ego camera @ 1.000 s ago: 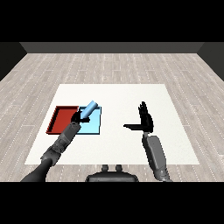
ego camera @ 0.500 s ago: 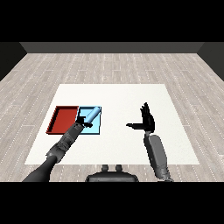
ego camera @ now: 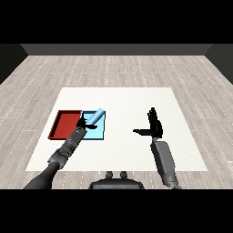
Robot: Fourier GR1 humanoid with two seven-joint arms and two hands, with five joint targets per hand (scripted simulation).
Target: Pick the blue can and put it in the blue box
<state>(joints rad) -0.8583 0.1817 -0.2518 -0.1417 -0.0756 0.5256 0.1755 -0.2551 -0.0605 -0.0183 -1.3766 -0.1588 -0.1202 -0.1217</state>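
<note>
The blue can (ego camera: 95, 117) is a pale blue cylinder, tilted with its top toward the far right, over the far part of the light blue tray (ego camera: 97, 133). My left hand (ego camera: 83, 123) is at the can's lower end, fingers curled round it, above the tray's left edge. I cannot tell whether the can touches the tray. My right hand (ego camera: 154, 126) is held up over the white table to the right, fingers straight and thumb out to the left, holding nothing.
A red tray (ego camera: 65, 124) lies right beside the blue tray on its left. The white table (ego camera: 127, 100) stretches far beyond and to the right of both trays, on a wooden floor.
My left hand, with the can in it, dipped toward the blue tray, then shifted slightly toward its far side. The right hand has drifted slightly to the right.
</note>
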